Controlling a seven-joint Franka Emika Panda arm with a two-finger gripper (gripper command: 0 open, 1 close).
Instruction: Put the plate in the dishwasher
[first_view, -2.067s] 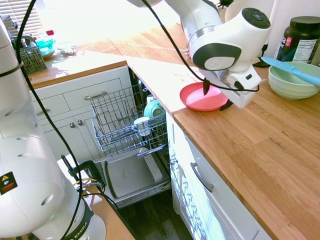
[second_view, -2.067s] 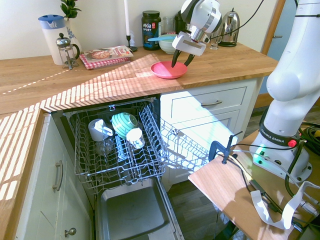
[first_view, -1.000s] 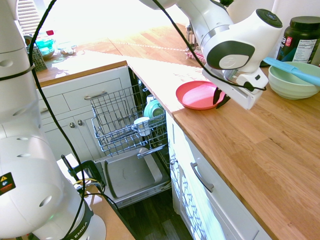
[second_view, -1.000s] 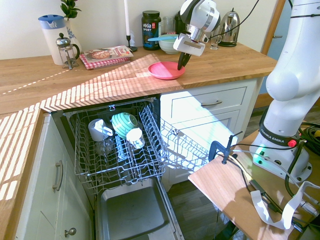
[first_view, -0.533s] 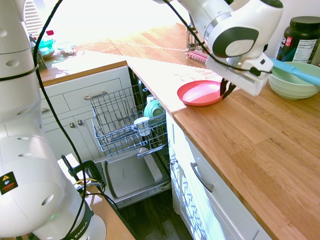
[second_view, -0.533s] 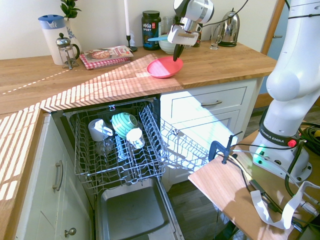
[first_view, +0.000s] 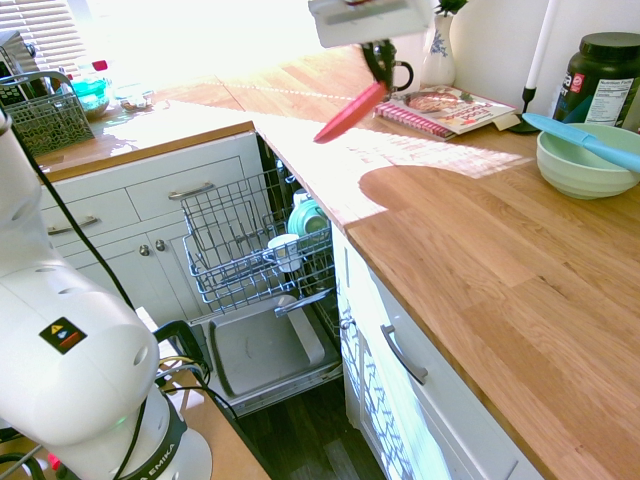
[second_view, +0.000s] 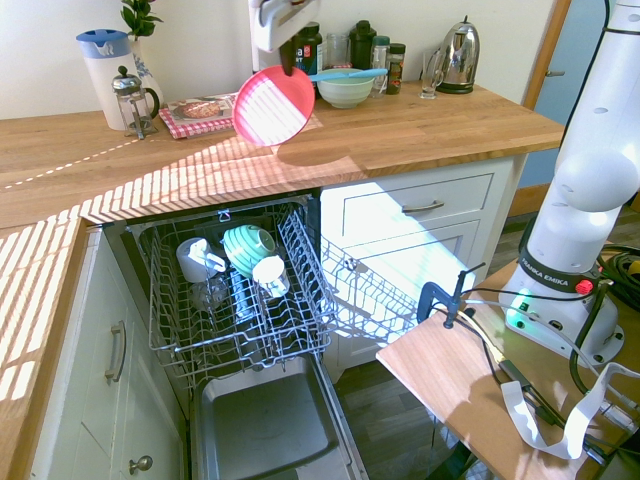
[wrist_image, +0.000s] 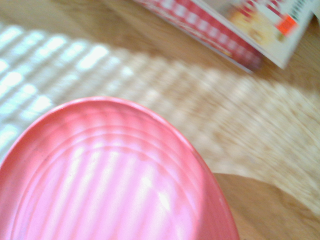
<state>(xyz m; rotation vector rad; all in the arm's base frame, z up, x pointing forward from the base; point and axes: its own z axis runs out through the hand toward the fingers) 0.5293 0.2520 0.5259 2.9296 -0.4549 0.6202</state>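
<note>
Plate (second_view: 273, 105) now lifted off worktop, tilted on edge, pinched at rim by tool (second_view: 288, 62), above counter

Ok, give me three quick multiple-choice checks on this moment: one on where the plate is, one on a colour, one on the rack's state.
1. Where is the plate?
A. flat on the counter
B. in the air, held by the tool
C. in the rack

2. What colour is the bowl on the counter?
A. pale green
B. black
C. red

3. The dishwasher rack is:
A. pushed in
B. pulled out, with dishes in it
C. pulled out and empty

Answers:
1 B, it hangs tilted above the counter.
2 A, with a blue utensil across it.
3 B, cups and a teal dish sit in it.
</note>
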